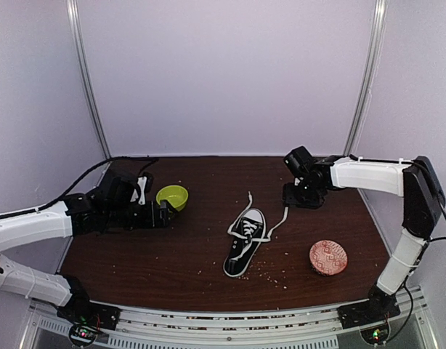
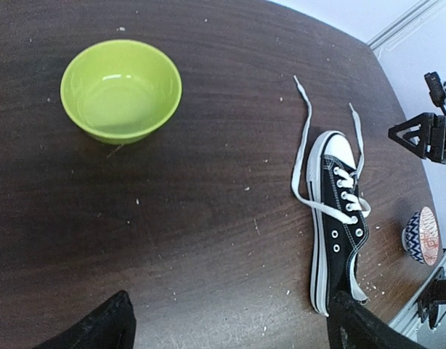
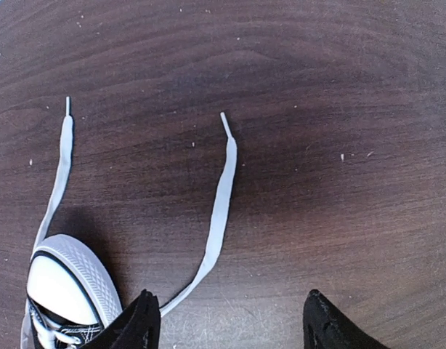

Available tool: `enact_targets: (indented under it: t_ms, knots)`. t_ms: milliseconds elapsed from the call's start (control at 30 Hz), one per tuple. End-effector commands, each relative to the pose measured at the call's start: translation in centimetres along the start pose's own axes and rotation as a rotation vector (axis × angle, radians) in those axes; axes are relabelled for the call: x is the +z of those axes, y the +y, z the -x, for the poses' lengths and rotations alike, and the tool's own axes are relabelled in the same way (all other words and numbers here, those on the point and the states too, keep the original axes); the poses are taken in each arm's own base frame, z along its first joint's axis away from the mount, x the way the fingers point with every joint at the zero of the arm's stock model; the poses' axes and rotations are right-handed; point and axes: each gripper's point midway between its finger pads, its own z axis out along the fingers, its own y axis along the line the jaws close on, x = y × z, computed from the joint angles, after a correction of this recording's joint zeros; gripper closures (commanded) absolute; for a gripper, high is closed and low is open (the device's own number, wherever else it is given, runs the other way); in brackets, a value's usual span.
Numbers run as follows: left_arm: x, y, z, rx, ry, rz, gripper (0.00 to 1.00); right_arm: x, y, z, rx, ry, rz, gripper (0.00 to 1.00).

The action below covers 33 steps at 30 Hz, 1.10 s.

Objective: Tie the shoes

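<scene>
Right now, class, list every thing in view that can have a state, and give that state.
sneaker, on its sole, untied
laces, loose, both ends free
green bowl, upright, empty
patterned bowl, upright, looks empty
left gripper, open, holding nothing
right gripper, open, holding nothing

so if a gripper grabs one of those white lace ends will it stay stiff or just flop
Probably flops: both laces lie flat in loose curves on the table. Thin and flat, an end may slip from a pinch. A pull would likely drag the canvas sneaker.
</scene>
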Motion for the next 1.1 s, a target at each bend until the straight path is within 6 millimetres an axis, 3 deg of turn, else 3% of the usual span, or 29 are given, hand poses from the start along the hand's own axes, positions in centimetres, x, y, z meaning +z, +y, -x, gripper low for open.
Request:
enact_targets:
  t_ms: [0, 100, 200, 300, 567, 833, 1000, 1067]
  knots:
    - [0.1, -0.4, -0.4, -0.08, -0.021, -0.024, 0.06, 1.5, 1.0, -0.4, 0.003, 0.03, 0.008, 0.32]
    - [0.8, -0.7, -1.7, -0.068, 0.023, -0.036, 0.06, 3.2, 1.7, -1.4, -0.001, 0.064, 0.0, 0.34]
    - [1.3, -1.3, -2.8, -0.049, 0.061, -0.047, 0.06, 4.1, 2.5, -1.9, -0.018, 0.083, -0.009, 0.45]
    - [1.7, -2.0, -3.4, -0.046, 0.085, -0.066, 0.05, 4.6, 3.0, -2.2, -0.033, 0.087, -0.032, 0.51]
    - [2.0, -3.9, -3.7, -0.007, 0.092, -0.097, 0.05, 6.2, 2.4, -3.6, -0.028, 0.112, -0.086, 0.53]
    - [2.7, -8.1, -5.6, 0.1, 0.161, -0.169, 0.05, 7.4, 2.0, -4.8, -0.011, 0.137, -0.097, 0.62]
    - [3.8, -11.2, -8.3, 0.182, 0.252, -0.228, 0.05, 7.3, 2.0, -5.5, 0.013, 0.145, -0.065, 0.97]
    - [4.3, -12.5, -9.5, 0.229, 0.294, -0.25, 0.05, 6.6, 2.1, -5.4, 0.026, 0.133, -0.046, 1.0]
